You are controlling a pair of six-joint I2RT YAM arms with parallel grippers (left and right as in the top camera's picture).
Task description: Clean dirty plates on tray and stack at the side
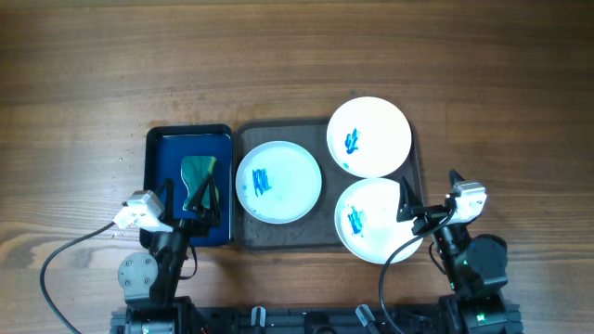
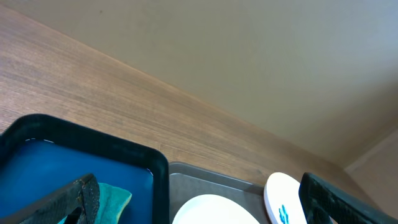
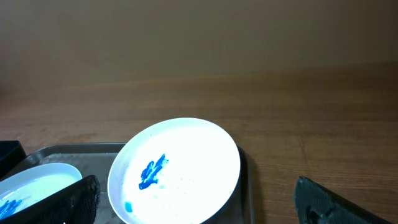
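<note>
Three plates are sitting inside the dark tray (image 1: 243, 234): the left plate (image 1: 278, 182), the far right plate (image 1: 368, 137) and the near right plate (image 1: 376, 223). The two right ones are meeting, or nearly meeting, at their rims, and each plate is carrying a blue smear in its middle. They are looking rigid, light and glossy, probably slippery on the face and liable to chip if dropped, so the raised rim is seeming the sensible place to pinch. The left end effector (image 1: 201, 197) is hovering with jaws spread wide over the green sponge (image 1: 198, 170) in the small blue tray (image 1: 153, 186); the sponge is looking soft and squeezable. The right end effector (image 1: 411, 209) is hanging wide open, holding nothing, above the near right plate's outer rim. Everything is resting on a brown wood-grain worktop (image 1: 93, 74), with bare wood right of the tray offering room for a stack, and a plain beige wall is showing behind in the wrist views
</note>
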